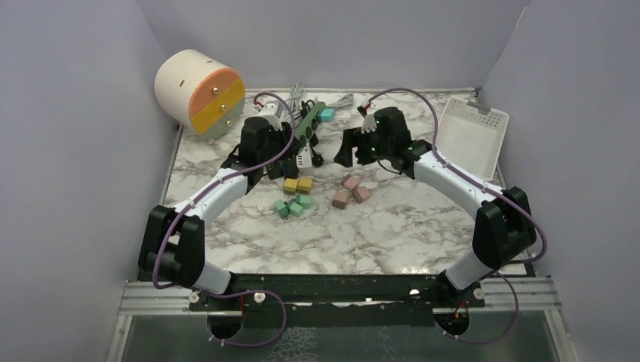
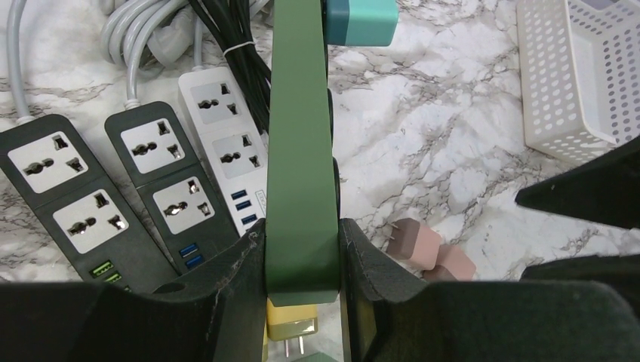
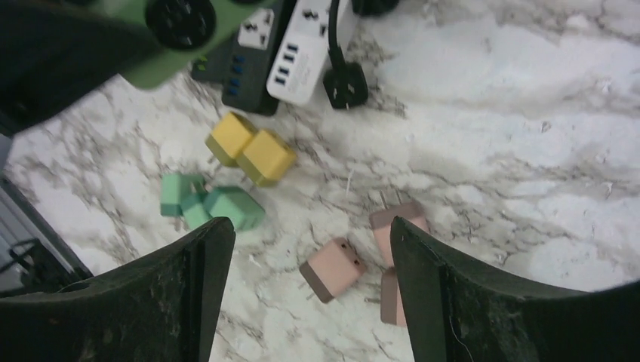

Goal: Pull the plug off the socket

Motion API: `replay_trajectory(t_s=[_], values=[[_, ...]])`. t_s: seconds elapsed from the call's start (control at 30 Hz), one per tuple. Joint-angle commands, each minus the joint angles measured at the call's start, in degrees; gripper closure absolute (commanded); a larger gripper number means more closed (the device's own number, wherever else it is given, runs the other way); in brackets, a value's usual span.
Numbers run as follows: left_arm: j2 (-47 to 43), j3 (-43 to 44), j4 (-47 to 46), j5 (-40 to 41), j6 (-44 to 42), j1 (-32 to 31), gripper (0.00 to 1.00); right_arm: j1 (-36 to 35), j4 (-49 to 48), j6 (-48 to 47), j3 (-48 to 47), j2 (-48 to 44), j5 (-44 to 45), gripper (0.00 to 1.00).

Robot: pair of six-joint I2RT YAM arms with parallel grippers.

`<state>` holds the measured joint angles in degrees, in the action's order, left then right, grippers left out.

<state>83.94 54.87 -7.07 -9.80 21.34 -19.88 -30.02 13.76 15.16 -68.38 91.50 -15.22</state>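
Two claws are over the marble table (image 1: pixel 423 226), and only one has a hold of anything. The left gripper (image 2: pixel 302 260) has its fingers (image 2: pixel 241 279) pressed against both flanks of the green power strip (image 2: pixel 302 151), clamped at its near end. In the left wrist view the strip's long axis runs almost straight up the frame, from bottom centre to the top edge. From overhead it slants from lower left to upper right in the upper middle of the frame. The teal plug (image 2: pixel 361 19) sits at the strip's far end, at the top of the left wrist view. It juts out sideways to the right, across the strip's length, its body against the strip and its prongs hidden. The right gripper (image 3: pixel 309 226) stands wide open and holds nothing. Between its fingers lie the pink plugs (image 3: pixel 332 268) on the marble, with the yellow plugs (image 3: pixel 249 147) and mint-green plugs (image 3: pixel 207 204) to their upper left. Two black power strips (image 2: pixel 170 188) and a white power strip (image 2: pixel 226 143) lie side by side on the left of the left wrist view, cords bundled above them. A white perforated basket (image 1: pixel 472 136) leans at the right of the overhead view.
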Motion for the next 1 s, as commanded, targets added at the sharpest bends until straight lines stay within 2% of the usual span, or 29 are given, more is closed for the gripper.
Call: replay_trajectory(t_s=[0.0,0.13,0.27,0.43,0.57,0.67,0.97], values=[[-4.6,-1.6,-8.2,-1.4,-2.5,0.2,1.0,2.6,-5.7,8.0,-4.8,1.3,2.1,0.2],[-5.5,-3.0,-9.8,-2.2,-2.1,0.1,1.0,6.8,-4.0,17.9,-11.6,9.8,-3.6,0.2],[-6.4,-4.0,-10.6,-2.8,-1.8,0.1,1.0,9.1,-6.5,26.6,-15.3,16.6,-7.5,0.21],[-7.1,-5.0,-11.6,-2.5,-1.2,0.1,1.0,10.5,-23.2,41.0,-13.4,22.2,-18.0,0.26],[-7.0,-4.9,-12.0,-2.8,-0.7,0.0,1.0,10.5,-35.4,49.4,-10.7,24.2,-18.9,0.27],[-7.0,-5.0,-12.1,-2.8,-0.6,0.0,1.0,10.5,-38.9,52.5,-10.4,24.9,-17.8,0.27],[-6.8,-4.8,-13.0,-3.5,-0.4,0.0,1.0,10.5,-36.7,53.7,-17.0,30.5,-18.5,0.3]])
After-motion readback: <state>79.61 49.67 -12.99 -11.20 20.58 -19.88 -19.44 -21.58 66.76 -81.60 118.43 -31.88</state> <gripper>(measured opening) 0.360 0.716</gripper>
